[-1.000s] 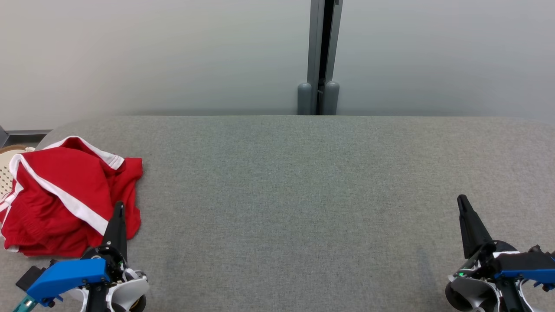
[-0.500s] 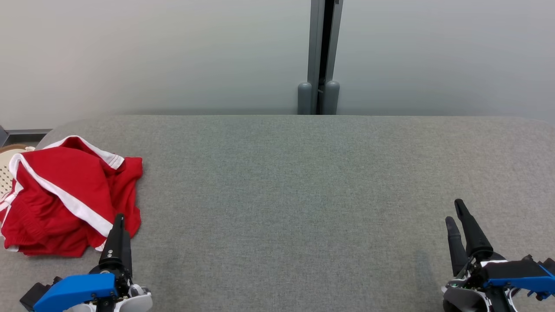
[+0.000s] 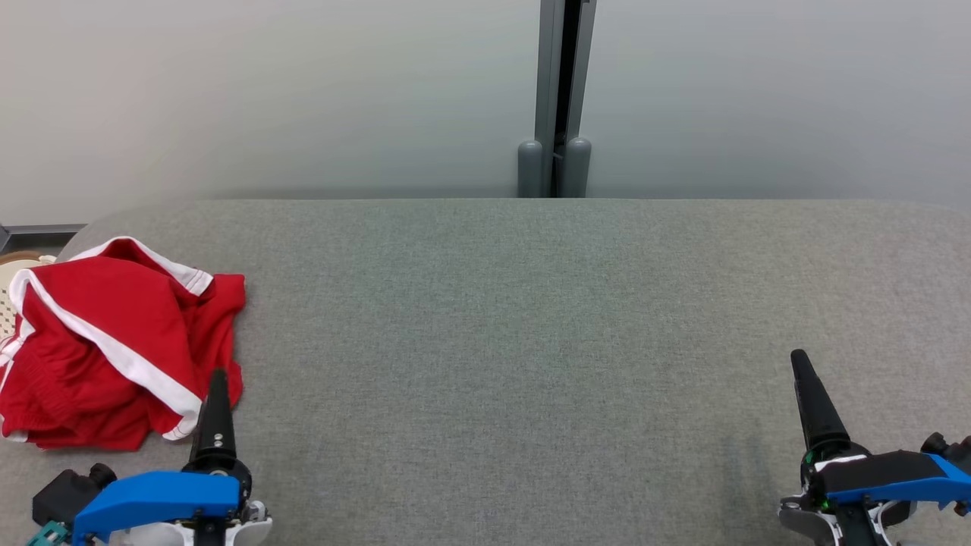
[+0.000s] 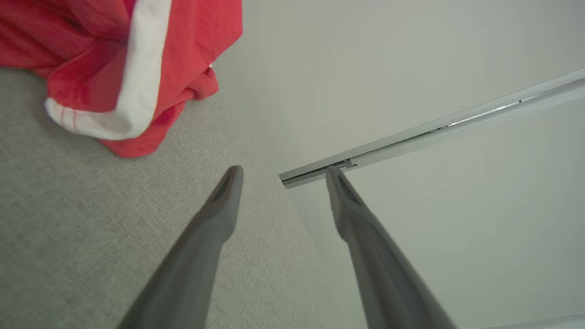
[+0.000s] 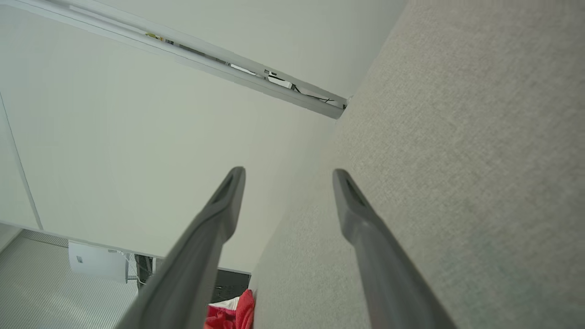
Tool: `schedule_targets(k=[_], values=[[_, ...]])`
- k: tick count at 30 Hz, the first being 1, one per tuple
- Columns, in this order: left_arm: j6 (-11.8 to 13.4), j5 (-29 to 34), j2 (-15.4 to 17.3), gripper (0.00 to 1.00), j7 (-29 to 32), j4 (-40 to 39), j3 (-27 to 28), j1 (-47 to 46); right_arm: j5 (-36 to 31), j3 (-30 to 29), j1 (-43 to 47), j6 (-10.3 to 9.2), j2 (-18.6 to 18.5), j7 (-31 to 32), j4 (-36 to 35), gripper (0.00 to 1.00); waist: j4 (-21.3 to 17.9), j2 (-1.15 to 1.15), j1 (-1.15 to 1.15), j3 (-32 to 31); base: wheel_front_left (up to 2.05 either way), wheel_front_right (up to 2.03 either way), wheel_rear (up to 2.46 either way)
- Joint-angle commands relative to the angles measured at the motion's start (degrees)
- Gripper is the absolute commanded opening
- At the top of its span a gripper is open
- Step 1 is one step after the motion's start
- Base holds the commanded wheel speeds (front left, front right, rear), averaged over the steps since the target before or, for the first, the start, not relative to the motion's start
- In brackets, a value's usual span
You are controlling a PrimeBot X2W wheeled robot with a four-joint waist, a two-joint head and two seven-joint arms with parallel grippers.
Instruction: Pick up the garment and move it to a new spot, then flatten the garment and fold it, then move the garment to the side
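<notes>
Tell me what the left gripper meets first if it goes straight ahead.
Likely nothing near: in the left wrist view the left gripper aims past the garment, which lies off to one side, over the grey table toward the wall. Depth is unclear.

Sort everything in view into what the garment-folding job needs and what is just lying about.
For the job:
red garment, crumpled at the left end
grey table
left tool, open, beside the garment
right tool, open

Lying about:
grey post behind the table
pale perforated thing off the left edge
</notes>
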Motion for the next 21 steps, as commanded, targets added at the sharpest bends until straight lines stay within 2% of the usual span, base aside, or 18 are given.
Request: schedule_targets(k=[1,8,21], values=[[0.4,3.2,0.5,1.0,-0.8,-1.0,-0.4,-0.9,-3.3,-0.1,-0.9,0.09,-0.1,-0.7,-0.6,1.0,0.0,0.0,-0.01,0.0,0.0,0.0,0.0],[1.8,10.7,0.8,1.0,-2.3,-0.4,-1.6,-0.4,-10.8,0.4,-0.6,0.09,0.0,-2.4,0.2,1.0,-0.1,0.0,-0.01,0.0,0.0,0.0,0.0],[3.4,21.1,2.0,1.0,-4.8,0.7,-4.2,0.1,-20.3,1.6,-0.1,0.11,0.0,-4.8,1.5,1.0,-0.2,0.0,-0.01,0.0,0.0,0.0,0.0]])
